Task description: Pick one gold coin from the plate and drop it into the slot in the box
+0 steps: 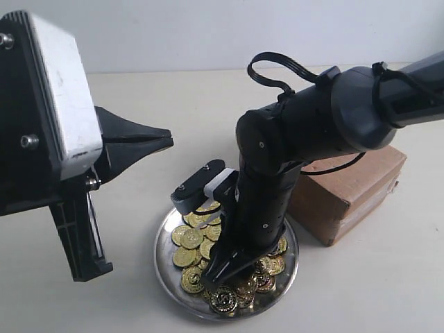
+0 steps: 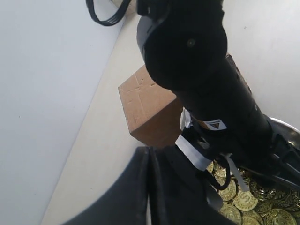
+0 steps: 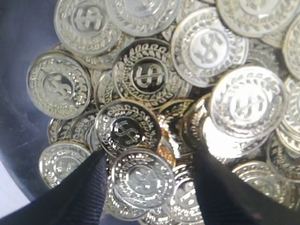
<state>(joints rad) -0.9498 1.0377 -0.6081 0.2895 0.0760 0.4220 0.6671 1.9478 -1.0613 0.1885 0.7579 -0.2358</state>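
The shiny silver plate (image 1: 164, 258) lies on the table, heaped with gold coins (image 1: 189, 238). My right gripper (image 1: 215, 275) reaches down into the pile. In the right wrist view it (image 3: 151, 155) is open, its two dark fingers (image 3: 89, 187) straddling one coin (image 3: 143, 178) that lies flat on the heap; the fingers sit beside this coin without clamping it. The brown cardboard box (image 1: 354, 191) stands behind the plate, partly covered by the right arm; its slot is hidden. My left gripper (image 1: 168, 141) hovers shut, left of the plate and above the table, holding nothing.
In the left wrist view the right arm (image 2: 201, 70) fills the middle, with the box (image 2: 150, 108) behind it and coins (image 2: 243, 199) below. A pale wall stands behind the table. Bare tabletop (image 1: 139, 298) surrounds the plate.
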